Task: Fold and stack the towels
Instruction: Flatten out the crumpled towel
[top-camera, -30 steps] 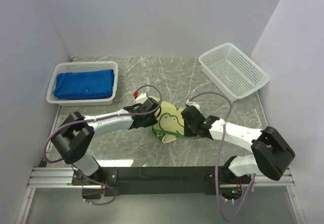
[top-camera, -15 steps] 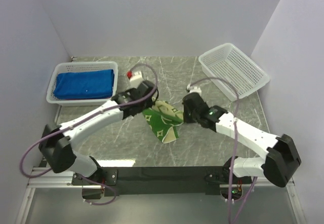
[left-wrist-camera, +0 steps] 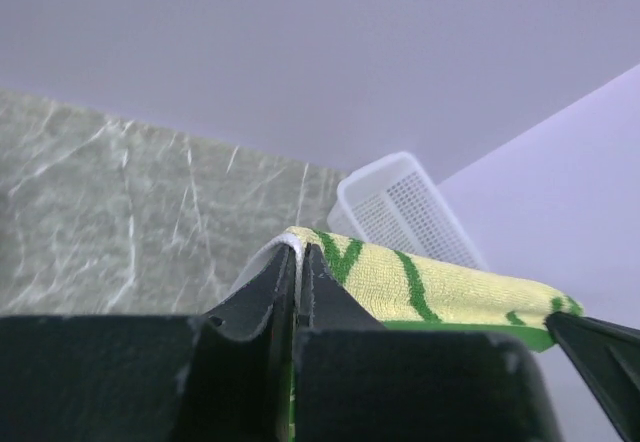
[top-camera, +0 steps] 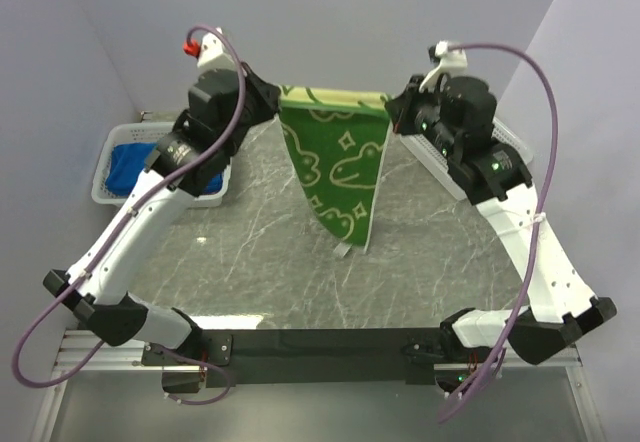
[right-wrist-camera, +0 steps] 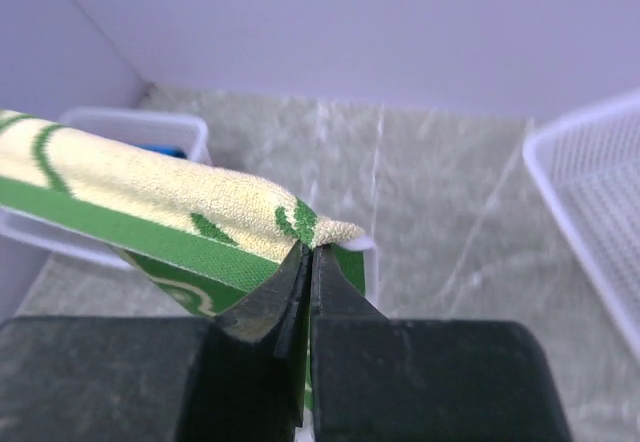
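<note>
Above grey marbled counter (top-camera: 250, 252): pale yellow cloth towel with green motifs (top-camera: 340, 177), green reverse, hanging spread. Top corners clenched in left end effector (top-camera: 273, 100) and right end effector (top-camera: 391, 112), one each.

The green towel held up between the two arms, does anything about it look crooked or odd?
The green towel hangs askew. Pinched at its top ends by the left gripper and the right gripper, it narrows to a lopsided point below instead of hanging square, perhaps partly folded.
</note>
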`<state>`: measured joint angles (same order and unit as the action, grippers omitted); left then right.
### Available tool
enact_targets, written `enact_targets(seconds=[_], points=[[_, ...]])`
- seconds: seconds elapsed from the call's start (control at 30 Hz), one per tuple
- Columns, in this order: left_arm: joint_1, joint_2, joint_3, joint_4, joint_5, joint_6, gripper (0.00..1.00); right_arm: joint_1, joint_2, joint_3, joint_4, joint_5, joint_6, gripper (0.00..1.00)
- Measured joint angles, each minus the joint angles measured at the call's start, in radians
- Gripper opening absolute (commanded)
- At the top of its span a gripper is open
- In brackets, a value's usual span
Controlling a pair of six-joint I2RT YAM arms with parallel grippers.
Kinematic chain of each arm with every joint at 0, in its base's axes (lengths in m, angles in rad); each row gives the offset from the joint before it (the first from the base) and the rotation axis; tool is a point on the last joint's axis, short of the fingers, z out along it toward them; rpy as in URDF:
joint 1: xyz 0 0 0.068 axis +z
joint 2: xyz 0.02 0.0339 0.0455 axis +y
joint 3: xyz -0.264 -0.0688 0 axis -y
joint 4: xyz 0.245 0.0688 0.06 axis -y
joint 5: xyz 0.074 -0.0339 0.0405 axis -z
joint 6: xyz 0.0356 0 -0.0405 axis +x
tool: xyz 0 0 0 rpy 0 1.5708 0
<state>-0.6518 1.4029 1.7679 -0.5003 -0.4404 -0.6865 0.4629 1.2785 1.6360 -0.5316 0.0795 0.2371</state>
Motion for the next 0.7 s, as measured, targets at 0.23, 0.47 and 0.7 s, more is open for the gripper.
enact_targets(seconds=[0.23, 0.47, 0.7], points=[[0.151, 0.161, 0.169, 0.056, 0.187, 0.029, 0.01, -0.090, 0.181, 0.216, 0.045, -0.126, -0.090, 0.00], [0.249, 0.272, 0.237, 0.089, 0.324, 0.049, 0.01, -0.130, 0.333, 0.309, 0.069, -0.192, -0.145, 0.00], [0.287, 0.253, 0.206, 0.140, 0.411, 0.062, 0.01, -0.130, 0.286, 0.229, 0.134, -0.250, -0.161, 0.00]])
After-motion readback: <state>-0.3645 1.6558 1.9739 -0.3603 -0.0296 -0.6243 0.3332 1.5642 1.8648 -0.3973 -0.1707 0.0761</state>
